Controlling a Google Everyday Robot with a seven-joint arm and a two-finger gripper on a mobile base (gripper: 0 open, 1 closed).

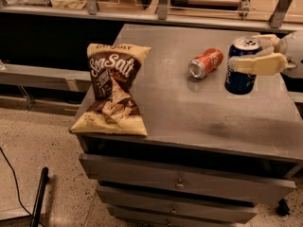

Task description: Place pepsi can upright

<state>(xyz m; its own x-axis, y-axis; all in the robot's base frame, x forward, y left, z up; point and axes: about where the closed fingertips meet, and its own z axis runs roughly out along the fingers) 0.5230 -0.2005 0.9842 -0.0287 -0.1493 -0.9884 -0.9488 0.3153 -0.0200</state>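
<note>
A: What sits closest to the camera?

B: The speckled floor point(28, 145) at lower left, with a thin black rod point(39, 195) leaning across it. Beside that is the front of a grey metal cabinet with stacked drawers point(180, 183), each with a small knob.

A: And on top of it?

B: The grey tabletop point(189, 112). At its near left corner lies a tan and brown chip bag point(112, 91), flat on its back, its lower edge reaching the front lip.

A: Further in?

B: An orange soda can point(206, 62) lies on its side right of the middle, with its silver end turned toward the camera. Just beside it, to the right, is the pepsi can point(240, 79), dark blue, upright with its silver top facing up. The two cans are close but apart.

A: Is the blue one standing on the surface?

B: No, its base hangs a little above the tabletop.

A: Where is the end effector point(246, 53)?

B: It reaches in from the right edge and is pinching the pepsi can. One cream finger point(260, 64) crosses the can's front near the top, and the other is behind the rim.

A: Beyond that?

B: A metal rail point(189, 18) runs along the back.
</note>
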